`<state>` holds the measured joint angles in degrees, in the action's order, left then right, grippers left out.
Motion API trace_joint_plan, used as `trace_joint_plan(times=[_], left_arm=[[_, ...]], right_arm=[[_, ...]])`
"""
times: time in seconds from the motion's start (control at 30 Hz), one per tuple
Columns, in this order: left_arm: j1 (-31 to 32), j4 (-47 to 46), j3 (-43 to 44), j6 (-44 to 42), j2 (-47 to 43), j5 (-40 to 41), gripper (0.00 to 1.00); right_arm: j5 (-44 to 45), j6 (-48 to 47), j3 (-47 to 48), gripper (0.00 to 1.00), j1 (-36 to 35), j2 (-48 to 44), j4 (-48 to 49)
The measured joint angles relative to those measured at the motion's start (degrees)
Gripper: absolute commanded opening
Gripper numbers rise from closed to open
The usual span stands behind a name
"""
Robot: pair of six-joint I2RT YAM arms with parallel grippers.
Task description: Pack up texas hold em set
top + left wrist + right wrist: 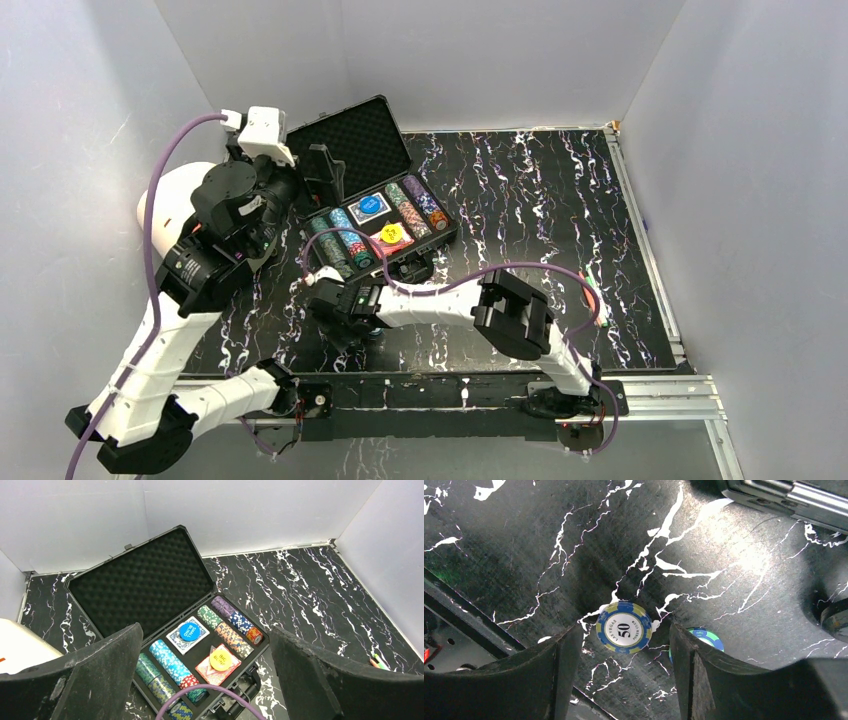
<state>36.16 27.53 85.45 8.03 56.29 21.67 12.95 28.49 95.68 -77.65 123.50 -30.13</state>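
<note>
The black case [350, 140] lies open at the back left, its foam lid [145, 580] leaning back. Rows of poker chips [170, 660], a blue card deck [189, 631] and a yellow button [219, 657] on a red deck fill its base. My left gripper [205, 630] hangs open above the case's near left side [300, 180], holding nothing. Down by the table in front of the case, my right gripper [345, 318] is open. A blue-and-yellow 50 chip [622, 627] lies flat just past its fingertips, untouched. A green-blue chip [709, 636] is half hidden behind the right finger.
A big white cylinder [165, 200] stands left of the case. A thin orange-green pen [595, 295] lies at the table's right. A purple cable [210, 692] loops over the case's near edge. The metal front rail [450, 385] is close behind the right gripper.
</note>
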Motion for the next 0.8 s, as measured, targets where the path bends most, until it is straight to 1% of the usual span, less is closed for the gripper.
trace_joint_plan(times=[0.13, 0.27, 0.3, 0.43, 0.47, 0.63, 0.73, 0.8], left_arm=[[0.0, 0.0, 0.0, 0.2, 0.9, 0.0, 0.98], [0.0, 0.1, 0.0, 0.5, 1.3, 0.0, 0.98], [0.0, 0.2, 0.0, 0.6, 1.3, 0.0, 0.98], [0.0, 0.9, 0.0, 0.9, 1.4, 0.1, 0.98], [0.0, 0.9, 0.0, 1.0, 1.4, 0.2, 0.98], [0.0, 0.9, 0.0, 1.2, 1.4, 0.2, 0.98], [0.0, 0.9, 0.0, 1.7, 1.4, 0.0, 0.98], [0.0, 0.9, 0.0, 2.3, 1.7, -0.5, 0.98]], right_arm=[[0.0, -1.3, 1.1, 0.67, -0.2, 0.8, -0.5], [0.5, -2.3, 2.2, 0.61, -0.4, 1.9, -1.9], [0.8, -2.6, 2.5, 0.59, -0.5, 2.1, -2.3], [1.7, -3.3, 2.8, 0.4, -0.5, 2.3, -3.1], [1.9, -3.3, 2.8, 0.37, -0.5, 2.3, -3.3], [2.9, -1.7, 2.4, 0.36, -0.5, 2.1, -3.3], [5.2, -0.1, 0.2, 0.36, -0.7, 0.6, -2.7], [7.3, 1.4, -2.9, 0.36, -0.7, -1.5, -2.6]])
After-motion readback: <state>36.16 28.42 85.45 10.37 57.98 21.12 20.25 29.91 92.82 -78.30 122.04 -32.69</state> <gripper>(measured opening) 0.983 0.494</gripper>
